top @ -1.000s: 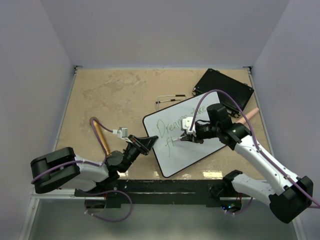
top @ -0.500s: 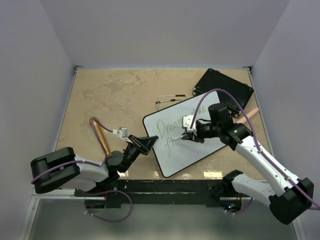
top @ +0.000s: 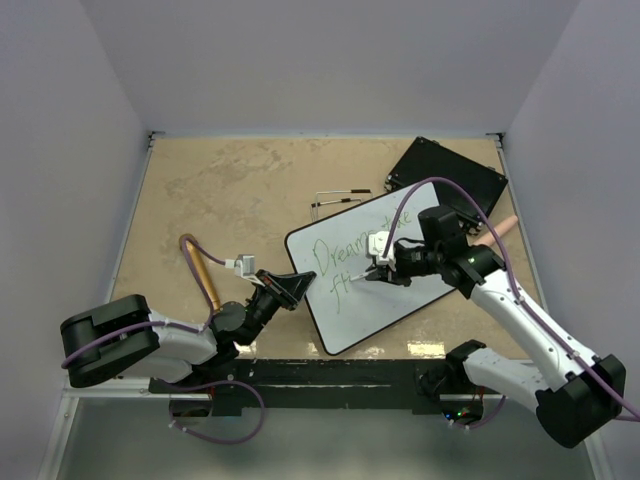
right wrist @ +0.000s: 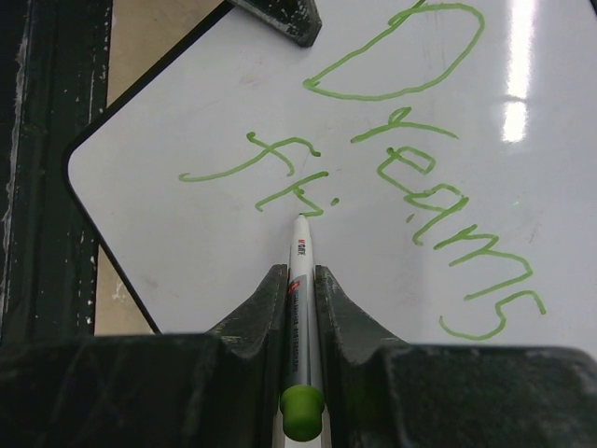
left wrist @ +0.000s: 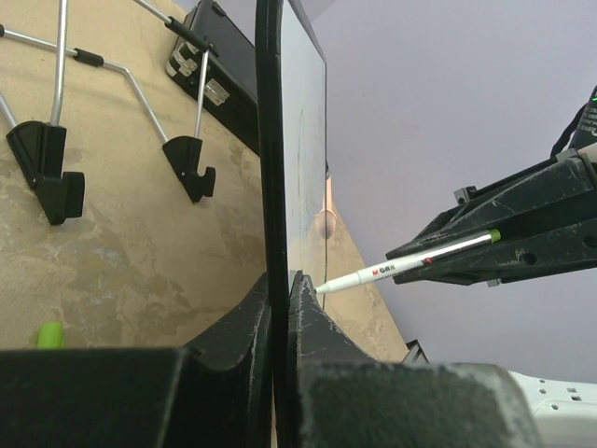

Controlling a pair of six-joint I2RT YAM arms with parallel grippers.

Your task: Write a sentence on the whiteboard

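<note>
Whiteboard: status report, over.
Left claw shut on whiteboard edge, steadying it. Right claw shut on marker, tip on second line, under green "Dreams". Black case behind far corner, off the writing path.

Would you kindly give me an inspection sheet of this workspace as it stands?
Surface: mottled beige table.
Job's things: whiteboard reads "Dreams" in green, with a second line started; marker has its tip at that line.
Clutter: black case, wire stand, green cap.
Grippers: left gripper has its jaws shut on the whiteboard's edge; right gripper has its jaws shut on the marker.
Cables: purple cables loop along both arms.
Surroundings: plain pale walls.
</note>
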